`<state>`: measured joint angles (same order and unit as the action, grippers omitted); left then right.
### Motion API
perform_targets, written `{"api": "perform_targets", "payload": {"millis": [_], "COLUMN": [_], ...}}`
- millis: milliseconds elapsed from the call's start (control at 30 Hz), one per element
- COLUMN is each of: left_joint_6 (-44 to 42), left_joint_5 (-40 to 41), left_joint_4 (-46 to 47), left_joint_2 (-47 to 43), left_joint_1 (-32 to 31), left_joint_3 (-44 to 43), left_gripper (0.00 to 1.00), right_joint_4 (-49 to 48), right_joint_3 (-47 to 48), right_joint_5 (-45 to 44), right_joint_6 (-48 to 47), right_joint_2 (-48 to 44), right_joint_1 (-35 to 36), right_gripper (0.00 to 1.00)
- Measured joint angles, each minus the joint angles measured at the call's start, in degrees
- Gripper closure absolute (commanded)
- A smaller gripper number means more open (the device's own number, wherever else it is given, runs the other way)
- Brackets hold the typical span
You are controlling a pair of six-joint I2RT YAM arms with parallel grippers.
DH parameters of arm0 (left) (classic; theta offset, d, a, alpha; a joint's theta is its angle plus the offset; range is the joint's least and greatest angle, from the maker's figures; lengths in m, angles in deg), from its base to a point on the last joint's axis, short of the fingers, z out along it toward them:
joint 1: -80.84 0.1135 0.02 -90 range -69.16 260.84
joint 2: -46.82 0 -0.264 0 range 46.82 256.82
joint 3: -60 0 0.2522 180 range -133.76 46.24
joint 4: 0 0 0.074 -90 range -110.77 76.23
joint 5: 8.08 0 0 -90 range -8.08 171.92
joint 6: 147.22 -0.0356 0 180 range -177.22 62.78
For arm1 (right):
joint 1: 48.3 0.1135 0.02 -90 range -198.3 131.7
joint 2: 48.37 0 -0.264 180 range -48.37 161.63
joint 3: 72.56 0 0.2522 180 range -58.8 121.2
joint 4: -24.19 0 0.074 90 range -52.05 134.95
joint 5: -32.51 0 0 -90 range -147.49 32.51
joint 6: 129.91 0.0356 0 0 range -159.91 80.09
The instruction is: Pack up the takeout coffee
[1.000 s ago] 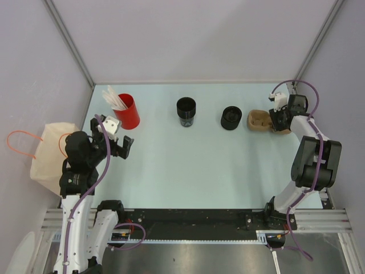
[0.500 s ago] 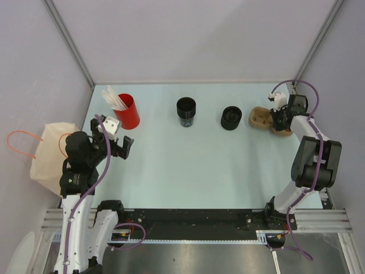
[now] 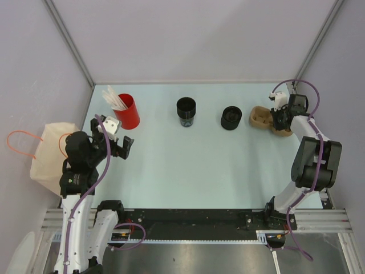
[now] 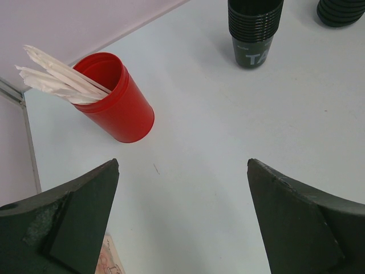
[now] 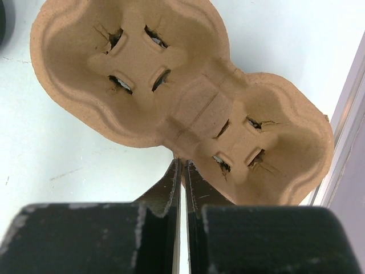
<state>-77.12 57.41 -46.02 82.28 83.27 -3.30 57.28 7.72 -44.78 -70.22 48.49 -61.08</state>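
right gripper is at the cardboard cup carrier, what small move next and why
Probably lift the cup carrier slightly and draw it toward the table's middle. The right gripper looks shut on its near rim, while the takeout coffee stands apart from it, beyond the squat black piece.

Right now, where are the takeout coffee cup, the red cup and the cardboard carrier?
takeout coffee cup [image 3: 186, 107]: top view, its open mouth.
red cup [image 4: 122, 111]: left wrist view, its side wall.
cardboard carrier [image 5: 194, 105]: right wrist view, the bridge between its two wells.
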Motion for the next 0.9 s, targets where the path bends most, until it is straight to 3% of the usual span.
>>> {"api": "perform_targets", "payload": {"millis": [600,900], "left_joint_6": [0.4,0.4], "left_joint_5": [-0.2,-0.2], "left_joint_4": [0.0,0.0], "left_joint_2": [0.0,0.0], "left_joint_1": [0.3,0.4], "left_joint_3": [0.0,0.0], "left_gripper": [0.01,0.01], "right_joint_4": [-1.3,-0.6], "right_joint_3": [-0.1,-0.1], "right_joint_5": [-0.7,-1.0], "right_joint_6": [2.3,1.8], "right_joint_2": [-4.1,-4.1], "right_joint_1": [0.0,0.0], "right_gripper": [1.00,0.76]}}
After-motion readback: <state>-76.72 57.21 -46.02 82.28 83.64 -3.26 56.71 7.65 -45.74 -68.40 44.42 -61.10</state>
